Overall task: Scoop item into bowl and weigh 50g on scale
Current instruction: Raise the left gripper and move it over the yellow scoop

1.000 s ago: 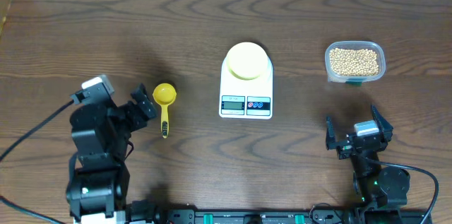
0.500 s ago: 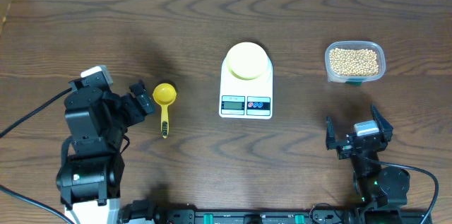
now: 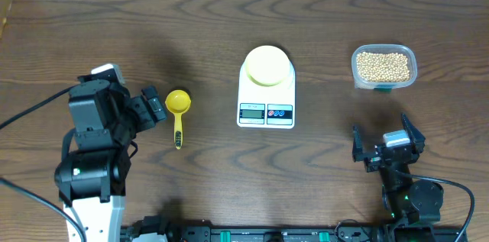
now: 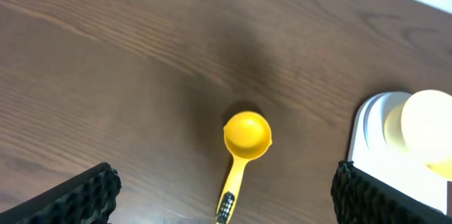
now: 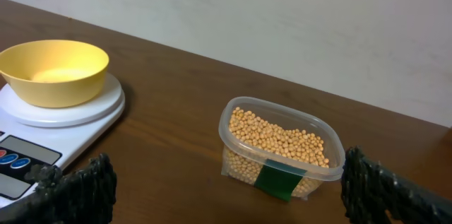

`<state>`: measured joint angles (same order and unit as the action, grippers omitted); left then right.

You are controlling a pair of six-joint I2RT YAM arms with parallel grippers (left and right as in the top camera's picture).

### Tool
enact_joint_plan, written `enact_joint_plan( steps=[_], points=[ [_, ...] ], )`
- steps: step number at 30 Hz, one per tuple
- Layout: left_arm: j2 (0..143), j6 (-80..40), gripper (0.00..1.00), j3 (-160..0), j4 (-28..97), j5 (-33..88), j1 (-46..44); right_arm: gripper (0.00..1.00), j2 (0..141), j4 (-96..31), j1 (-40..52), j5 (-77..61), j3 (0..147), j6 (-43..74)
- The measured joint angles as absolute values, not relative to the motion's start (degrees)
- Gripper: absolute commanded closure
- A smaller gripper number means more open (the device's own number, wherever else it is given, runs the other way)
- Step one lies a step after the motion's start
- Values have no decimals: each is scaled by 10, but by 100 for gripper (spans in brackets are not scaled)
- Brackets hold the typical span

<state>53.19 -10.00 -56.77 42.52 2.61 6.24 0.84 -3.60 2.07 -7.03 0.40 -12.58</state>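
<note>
Resting on the smooth white scale (image 3: 266,98) sits the round pale-yellow bowl (image 3: 267,66); tan pea-like beans (image 3: 383,65) fill a clear plastic tub (image 3: 414,66); the ribbed black left claw (image 3: 158,107) and right claw (image 3: 381,131) gape empty.

Grained wood table (image 3: 153,28), clear plastic tub (image 5: 236,166), glossy scoop (image 4: 246,136)

Left pincer (image 3: 158,108) spread wide, right pincer (image 3: 383,141) spread wide
</note>
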Motion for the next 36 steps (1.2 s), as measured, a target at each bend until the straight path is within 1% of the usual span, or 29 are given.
enact_joint_plan(
  steps=[17, 25, 36],
  points=[
    [625, -89, 2, -648, 483, 26, 62, 1, 8, -36, 21, -70, 4, -126],
    [672, -85, 2, -698, 539, 26, 63, 1, 8, -36, 21, -70, 4, -126],
    [720, -81, 2, -727, 583, 26, 108, 1, 8, -36, 21, -70, 4, -126]
  ],
)
